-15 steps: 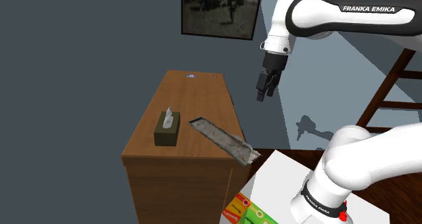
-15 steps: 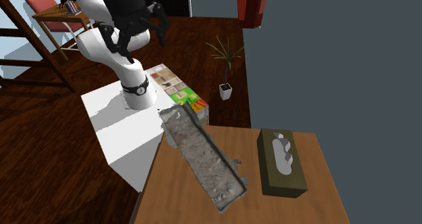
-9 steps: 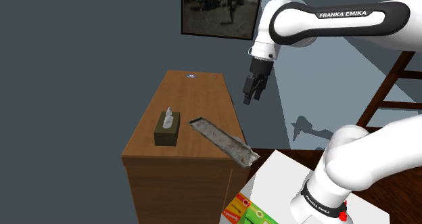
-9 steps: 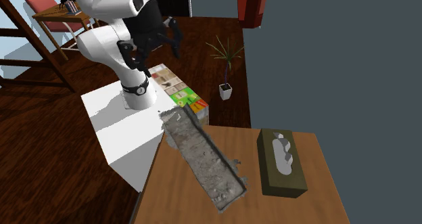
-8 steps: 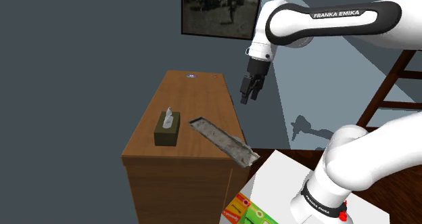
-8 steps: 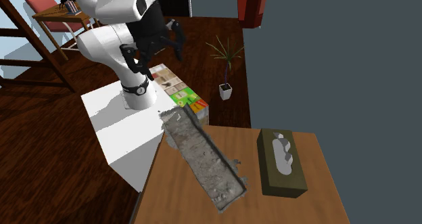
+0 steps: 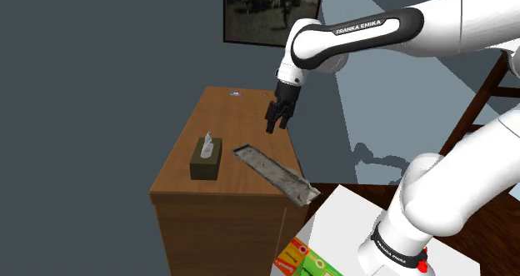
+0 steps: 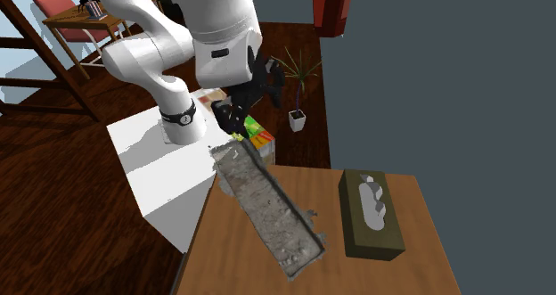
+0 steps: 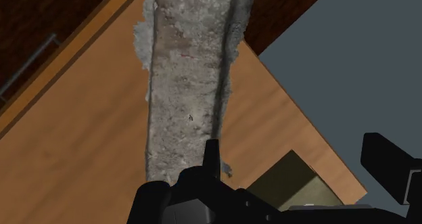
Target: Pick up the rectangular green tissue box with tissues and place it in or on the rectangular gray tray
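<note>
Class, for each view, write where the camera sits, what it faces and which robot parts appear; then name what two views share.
Shoulder view: beside the stand, looking down over the table; white arm and gripper show.
Second exterior view: across the table, facing the arm's base; arm and gripper show.
Wrist view: on the hand, looking down at the tray; black fingers show.
Shared: all three show tray and tissue box.
</note>
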